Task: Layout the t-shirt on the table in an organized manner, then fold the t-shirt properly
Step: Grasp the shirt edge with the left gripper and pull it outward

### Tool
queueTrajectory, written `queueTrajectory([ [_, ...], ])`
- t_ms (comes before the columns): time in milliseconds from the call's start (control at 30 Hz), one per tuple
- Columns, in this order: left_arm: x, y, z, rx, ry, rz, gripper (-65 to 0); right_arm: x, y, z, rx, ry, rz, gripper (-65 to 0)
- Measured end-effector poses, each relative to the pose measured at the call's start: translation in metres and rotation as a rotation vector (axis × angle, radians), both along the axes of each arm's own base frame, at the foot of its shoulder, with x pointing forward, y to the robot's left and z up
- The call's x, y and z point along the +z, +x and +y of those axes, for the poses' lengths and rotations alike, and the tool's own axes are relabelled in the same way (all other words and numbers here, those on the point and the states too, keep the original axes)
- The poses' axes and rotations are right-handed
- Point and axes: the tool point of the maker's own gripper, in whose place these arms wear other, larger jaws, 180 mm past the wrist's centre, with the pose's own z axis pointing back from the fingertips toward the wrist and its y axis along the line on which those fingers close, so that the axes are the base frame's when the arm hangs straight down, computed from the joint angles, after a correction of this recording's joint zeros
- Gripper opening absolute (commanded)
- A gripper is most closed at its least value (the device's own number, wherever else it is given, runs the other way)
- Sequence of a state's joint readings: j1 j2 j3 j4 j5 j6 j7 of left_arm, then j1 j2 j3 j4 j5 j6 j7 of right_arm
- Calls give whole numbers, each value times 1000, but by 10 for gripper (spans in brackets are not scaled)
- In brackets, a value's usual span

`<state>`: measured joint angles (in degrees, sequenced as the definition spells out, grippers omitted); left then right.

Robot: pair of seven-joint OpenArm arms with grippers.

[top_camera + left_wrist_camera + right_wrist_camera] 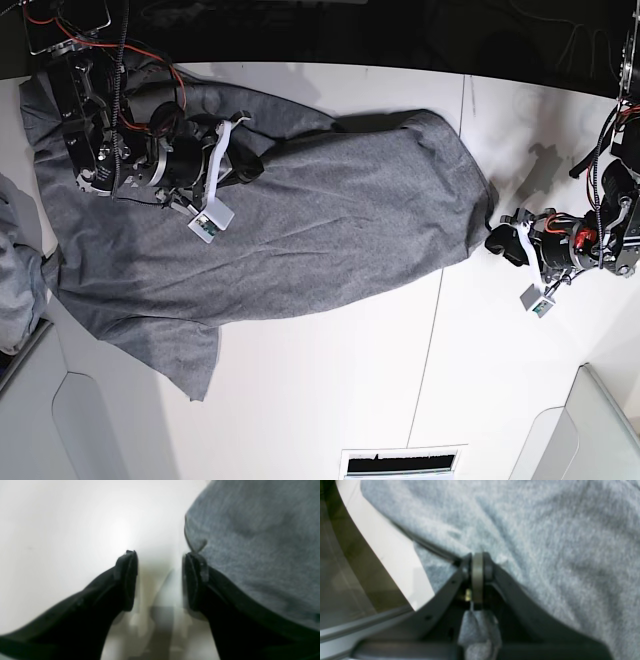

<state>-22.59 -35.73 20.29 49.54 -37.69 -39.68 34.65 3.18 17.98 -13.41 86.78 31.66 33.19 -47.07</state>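
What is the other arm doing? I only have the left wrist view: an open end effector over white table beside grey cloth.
Observer: The right end effector is shut on a fold of the t-shirt.
Operator: Where on the shirt?
Observer: In the base view, at its upper left part, far from the left end effector.
Operator: Is the shirt laid out flat?
Observer: No. It is rumpled, and one corner trails toward the bottom of the table.

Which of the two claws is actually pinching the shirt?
The right gripper: shut on a fold of the t-shirt. The left gripper gapes open beside its edge.
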Motion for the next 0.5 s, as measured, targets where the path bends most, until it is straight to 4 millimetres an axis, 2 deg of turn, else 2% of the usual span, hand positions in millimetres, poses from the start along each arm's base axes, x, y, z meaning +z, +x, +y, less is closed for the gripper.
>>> queueTrajectory([
  [100,7,4,-3,27,-51,4,-321,0,0,0,0,2,-1,-650],
  [500,4,-1,-2,26,-45,29,-321,0,0,0,0,1,-1,-650],
])
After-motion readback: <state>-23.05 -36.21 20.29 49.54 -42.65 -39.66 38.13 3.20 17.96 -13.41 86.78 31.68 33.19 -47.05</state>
